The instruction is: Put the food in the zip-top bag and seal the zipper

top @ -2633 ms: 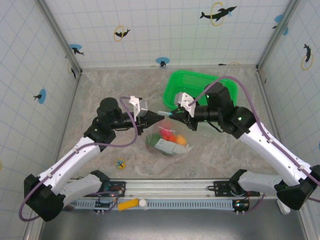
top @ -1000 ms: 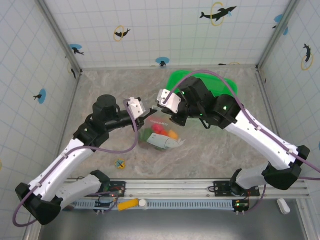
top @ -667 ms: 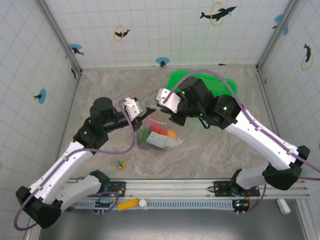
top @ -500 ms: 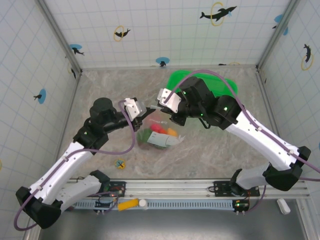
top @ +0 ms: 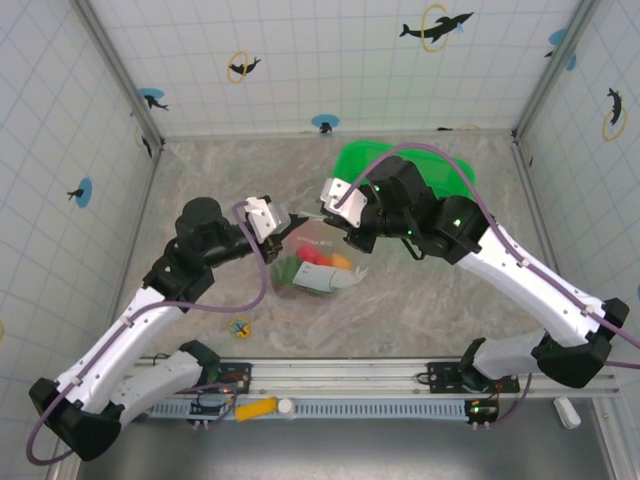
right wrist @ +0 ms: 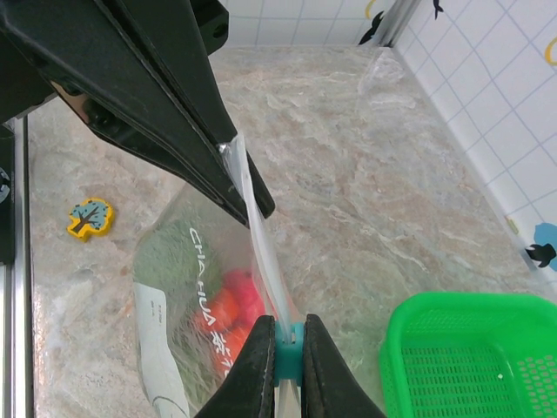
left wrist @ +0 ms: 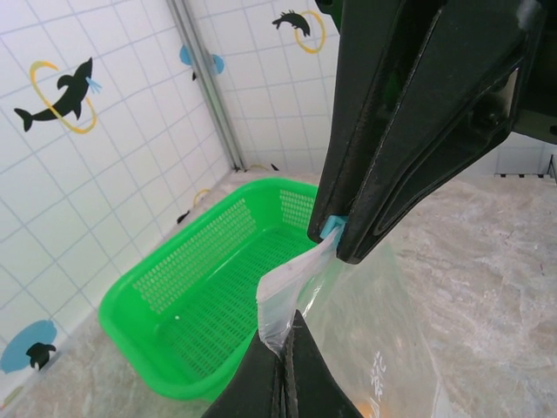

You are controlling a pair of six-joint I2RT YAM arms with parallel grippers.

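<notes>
Left gripper and right gripper both pinched tight on the zipper!
The clear zip-top bag hung beneath their fingertips, food inside; white lettering on it read "CHIA HUA".

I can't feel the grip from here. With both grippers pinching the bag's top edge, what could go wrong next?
The left gripper pinches only a thin corner of the zip-top bag; a tug on the zipper might pull it free and spill the food. The right gripper, shut on the blue slider, sits close to the left one, so they could collide.
</notes>
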